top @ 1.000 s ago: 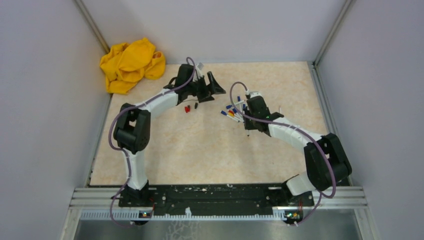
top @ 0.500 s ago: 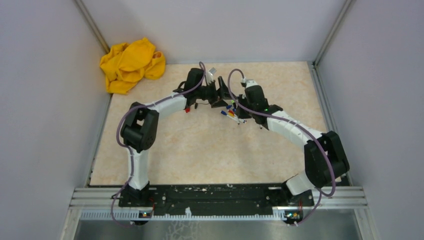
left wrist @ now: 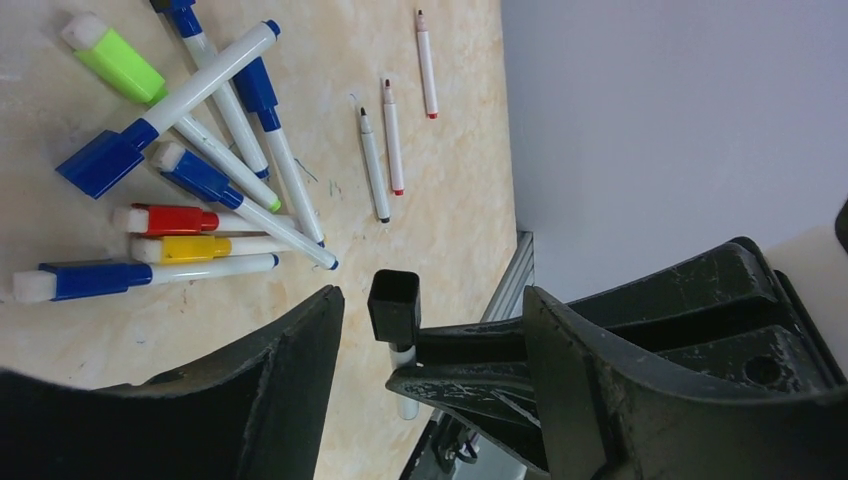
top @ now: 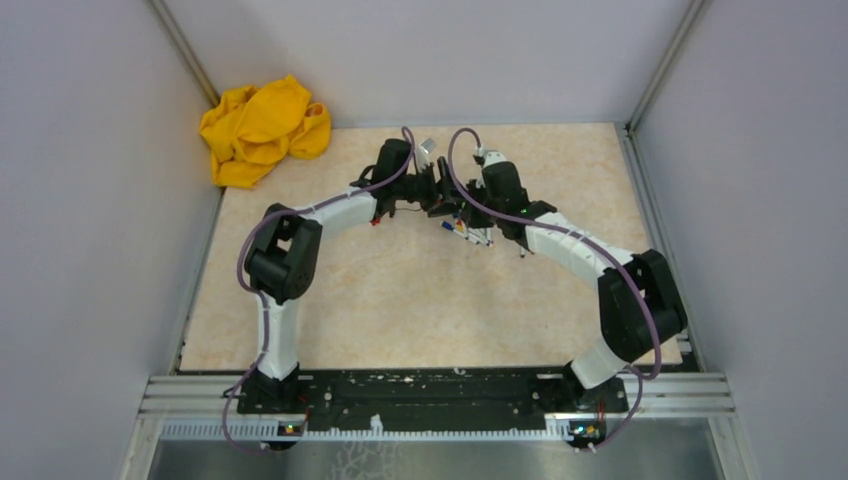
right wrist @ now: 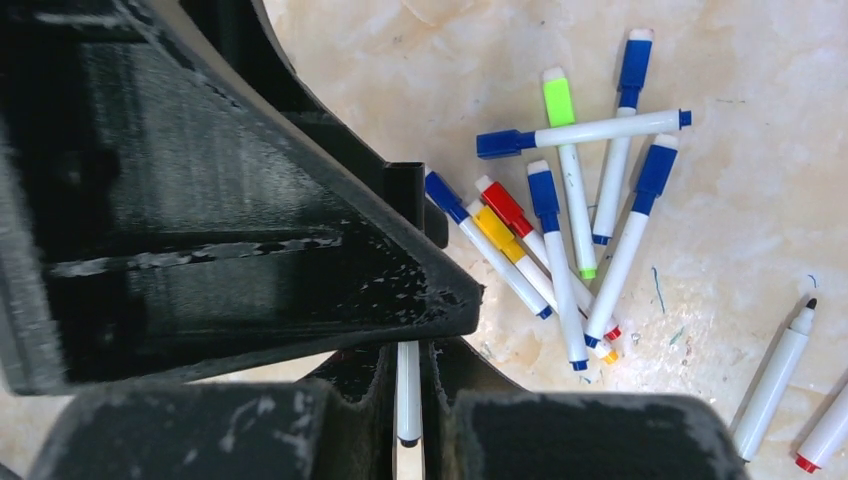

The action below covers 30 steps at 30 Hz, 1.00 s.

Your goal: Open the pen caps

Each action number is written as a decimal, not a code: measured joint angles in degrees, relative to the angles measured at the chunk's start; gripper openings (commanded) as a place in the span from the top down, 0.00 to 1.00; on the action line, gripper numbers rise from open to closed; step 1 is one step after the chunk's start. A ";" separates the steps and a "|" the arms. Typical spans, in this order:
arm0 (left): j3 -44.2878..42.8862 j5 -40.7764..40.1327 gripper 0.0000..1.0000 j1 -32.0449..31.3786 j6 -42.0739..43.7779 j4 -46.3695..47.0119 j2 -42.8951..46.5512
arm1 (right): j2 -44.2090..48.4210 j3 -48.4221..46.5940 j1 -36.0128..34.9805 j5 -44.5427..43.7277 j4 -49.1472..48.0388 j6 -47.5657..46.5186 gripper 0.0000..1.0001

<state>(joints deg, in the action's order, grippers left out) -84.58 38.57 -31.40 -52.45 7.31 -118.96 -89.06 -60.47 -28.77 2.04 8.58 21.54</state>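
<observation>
Left gripper (left wrist: 432, 305) open, jaws flanking black pen cap (left wrist: 394, 298) without touching; right gripper (right wrist: 407, 362) clamped shut on same pen (right wrist: 407, 405) at its white barrel. Other caps (left wrist: 180, 218) on pens (left wrist: 250, 244) heaped on table (left wrist: 440, 200) beyond.

- tabletop (top: 400, 300): beige stone-look sheet, matt, with inky scribbles beside the pen pile (right wrist: 545, 195)
- pen caps (right wrist: 505, 143): coloured plastic, smooth, slight shine
- pen barrels (right wrist: 600, 128): white plastic, kinda glossy
- held pen (right wrist: 407, 400): same white plastic, black plastic cap
- left claw (left wrist: 432, 295), right claw (right wrist: 407, 350): black matt plastic, rough, scuffed whitish
- cloth (top: 262, 128), far left of the pile: soft yellow fabric, crumpled
</observation>
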 measured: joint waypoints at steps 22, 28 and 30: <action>-0.02 -1.68 1.00 0.35 -0.22 -0.20 -0.94 | -1.40 -1.62 -0.11 0.57 -0.55 0.13 1.00; -0.02 -1.92 1.00 0.37 -0.22 -0.26 -0.94 | -1.60 -1.62 -0.11 0.63 -0.66 0.13 0.94; -0.02 -2.10 1.00 0.39 -0.20 -0.26 -0.94 | -1.95 -1.97 -0.11 0.66 -0.68 0.11 0.91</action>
<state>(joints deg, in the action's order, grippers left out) -84.60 36.47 -31.00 -52.64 7.05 -119.90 -91.00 -62.43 -28.88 2.70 7.90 21.65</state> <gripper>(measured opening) 0.168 0.053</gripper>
